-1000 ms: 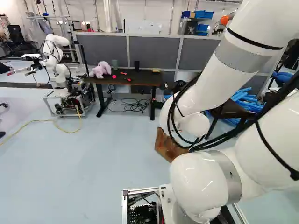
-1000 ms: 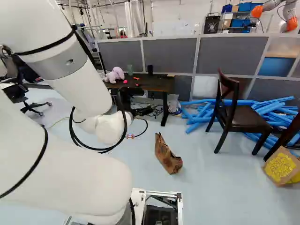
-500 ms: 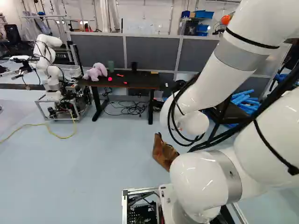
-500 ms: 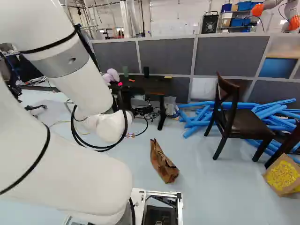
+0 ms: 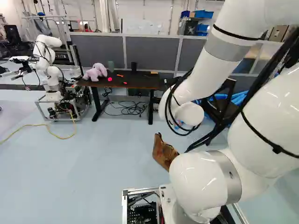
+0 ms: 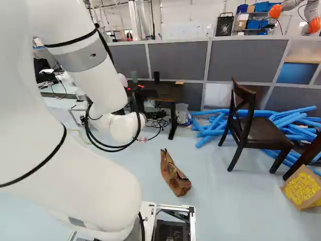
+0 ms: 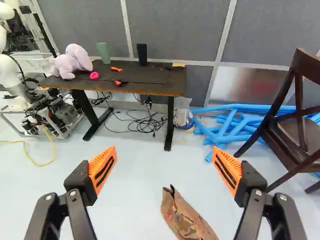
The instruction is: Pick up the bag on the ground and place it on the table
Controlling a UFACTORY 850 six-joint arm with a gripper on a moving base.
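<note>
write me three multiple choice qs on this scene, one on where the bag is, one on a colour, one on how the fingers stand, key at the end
1. Where is the bag?
A) on the table
B) on the floor
C) held up in the air

2. What colour are the tubes heaped by the chair?
A) blue
B) yellow
C) red

3. How do the fingers stand?
A) shut on the bag
B) shut on nothing
C) open

Key:
1: B, both base views show it lying on the floor.
2: A, the tubes by the chair are blue in the right base view and the wrist view.
3: C, the wrist view shows a wide gap between them, with neither touching the bag.
</note>
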